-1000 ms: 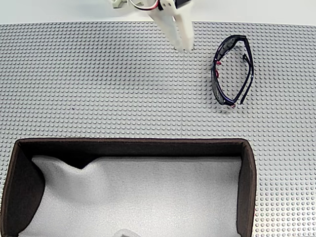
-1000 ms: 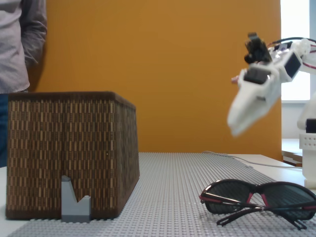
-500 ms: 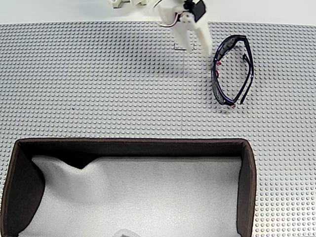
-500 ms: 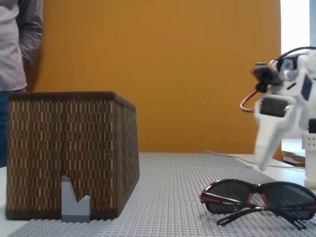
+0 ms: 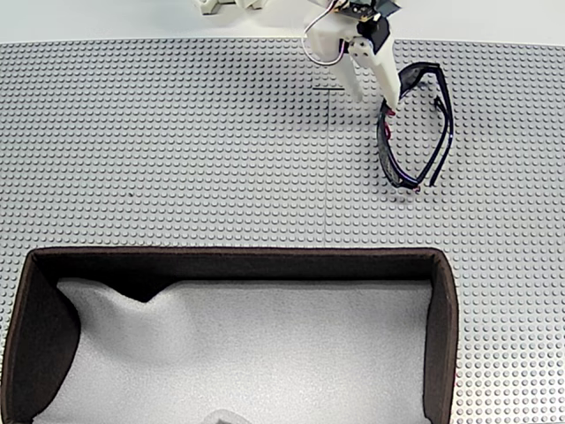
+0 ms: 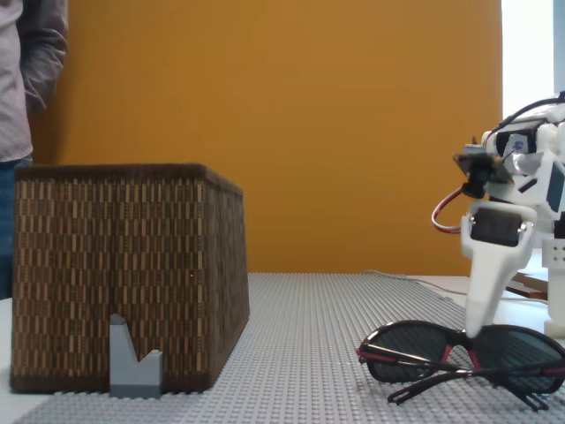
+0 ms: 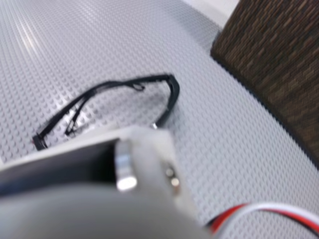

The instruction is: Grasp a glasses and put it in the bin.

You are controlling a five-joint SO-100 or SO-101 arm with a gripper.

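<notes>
Glasses lying open on the grey studded surface, at the upper right of the top-down fixed view, well apart from the bin along the lower edge of that view. The white gripper reaches down from the top edge, its tip at the upper end of the frame, by the front; whether it touches the frame cannot be told. The arm above it is cut off by the picture edge, so only the lower part with its red and white wires is seen. In the low side fixed view the glasses sit at the near right, lenses facing the camera, and the gripper comes down to the top rim, its tip in sight. One white finger is visible in each fixed view; the jaws stand partly open. The bin stands at the left with a small grey block against its near wall, and a person's sleeve is cut off at the top left corner. In the wrist view the glasses appear as a thin dark outline, partly covered by the blurred gripper body in the foreground; a corner of the bin fills the upper right.
</notes>
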